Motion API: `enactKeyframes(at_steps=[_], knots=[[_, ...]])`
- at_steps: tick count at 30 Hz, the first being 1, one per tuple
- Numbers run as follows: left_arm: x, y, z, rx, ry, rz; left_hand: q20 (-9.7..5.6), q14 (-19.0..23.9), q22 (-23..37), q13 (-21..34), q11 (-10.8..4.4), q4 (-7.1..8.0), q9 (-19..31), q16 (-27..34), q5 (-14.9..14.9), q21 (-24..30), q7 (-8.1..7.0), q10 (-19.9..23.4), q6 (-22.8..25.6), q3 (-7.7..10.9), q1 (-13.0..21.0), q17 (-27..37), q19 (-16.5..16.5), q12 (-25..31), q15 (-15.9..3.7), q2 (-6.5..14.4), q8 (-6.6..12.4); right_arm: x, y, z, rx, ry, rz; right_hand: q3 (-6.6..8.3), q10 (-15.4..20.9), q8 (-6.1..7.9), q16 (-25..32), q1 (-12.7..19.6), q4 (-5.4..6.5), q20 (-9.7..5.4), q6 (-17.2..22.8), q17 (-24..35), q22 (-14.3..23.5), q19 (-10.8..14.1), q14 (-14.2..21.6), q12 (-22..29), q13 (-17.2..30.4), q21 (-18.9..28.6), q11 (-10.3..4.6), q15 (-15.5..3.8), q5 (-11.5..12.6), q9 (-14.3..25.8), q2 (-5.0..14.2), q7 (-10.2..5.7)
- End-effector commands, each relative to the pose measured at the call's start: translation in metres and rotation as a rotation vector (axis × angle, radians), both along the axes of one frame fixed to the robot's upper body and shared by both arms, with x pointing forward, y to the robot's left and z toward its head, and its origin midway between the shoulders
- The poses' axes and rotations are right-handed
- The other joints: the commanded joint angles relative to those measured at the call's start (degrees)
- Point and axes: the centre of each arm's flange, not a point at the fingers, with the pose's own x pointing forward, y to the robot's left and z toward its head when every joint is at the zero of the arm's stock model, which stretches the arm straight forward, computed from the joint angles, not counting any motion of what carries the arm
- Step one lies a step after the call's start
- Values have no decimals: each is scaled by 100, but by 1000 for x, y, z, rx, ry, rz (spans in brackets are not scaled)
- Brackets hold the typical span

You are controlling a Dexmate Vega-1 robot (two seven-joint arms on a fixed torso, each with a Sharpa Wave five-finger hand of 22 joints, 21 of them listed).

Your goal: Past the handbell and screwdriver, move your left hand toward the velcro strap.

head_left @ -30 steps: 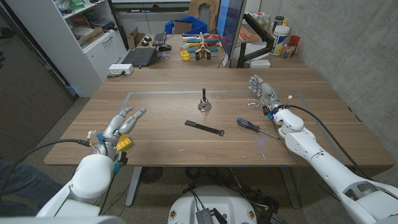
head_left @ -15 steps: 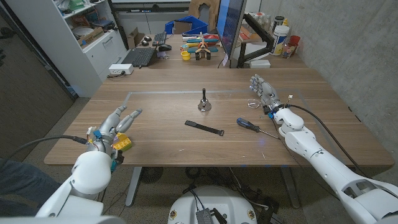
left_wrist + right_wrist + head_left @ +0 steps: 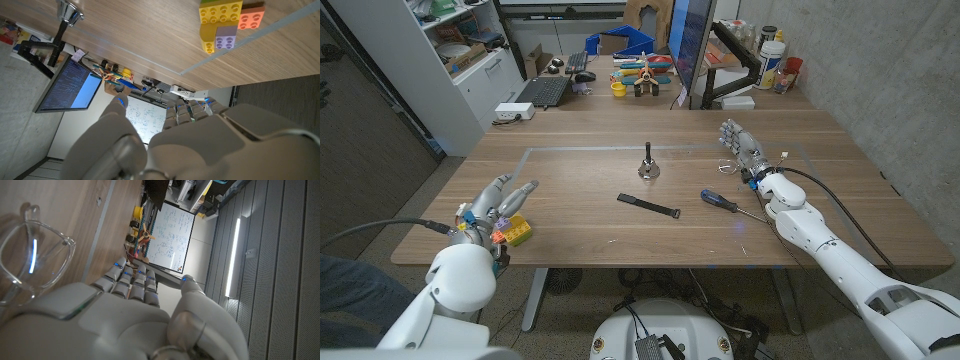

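Three small things lie across the middle of the head view: a handbell (image 3: 649, 167) standing just above centre, a black velcro strap (image 3: 648, 205) lying flat just below it, and a screwdriver (image 3: 723, 202) to the strap's right. The left hand (image 3: 496, 203) sits at the lower left, well apart from the strap, fingers spread and holding nothing, with a block of toy bricks (image 3: 514, 229) just beside it toward the table's (image 3: 570, 140) near edge. The right hand (image 3: 744, 148) stands at the right, fingers apart and empty, a pair of clear glasses (image 3: 727, 163) close by.

The likely trouble on the reach is a sideways sweep that catches the bricks and drags them along. A path carried too far toward the upper middle could tip the bell, which stands with its narrow handle up. The strap is thin and flat, so overshooting could push it into the screwdriver.

In the left wrist view the bricks (image 3: 224, 22) show at the upper right and the bell (image 3: 69, 11) at the upper left corner, the fingers (image 3: 118, 104) extended and open below.

In the right wrist view the glasses (image 3: 30, 255) lie at the left, just beside the open fingers (image 3: 132, 280); any drift of that arm could knock them.
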Motion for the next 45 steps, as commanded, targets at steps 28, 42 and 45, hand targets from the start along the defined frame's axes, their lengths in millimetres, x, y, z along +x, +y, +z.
enactKeyframes(at_steps=[28,42,45], knots=[[31,41,25,85,159,98,157,93,51,21,-149,-132,32,69,-15,-8,-168,85,243,39,231,29,10,21,30,24,81,1,5,-1,26,3,-40,19,73,-12,-14,-32,-48,-32,32,1,37,77,70,-2,16,-92,-79,-47,37,29,43,-56],[38,49,21,72,176,112,177,118,57,25,-144,-164,35,71,-16,-9,-180,82,262,52,292,35,21,14,31,37,70,4,8,1,20,5,-39,17,67,-12,-15,-41,-50,-32,33,3,38,86,73,-5,16,-115,-55,-38,36,29,44,-51],[40,50,20,77,180,110,179,118,58,26,-154,-168,35,70,-17,-11,-178,86,262,53,300,36,20,15,36,38,67,3,8,1,17,5,-42,16,67,-11,-15,-43,-50,-27,36,3,38,85,73,-6,16,-122,-58,-36,36,29,44,-46]])
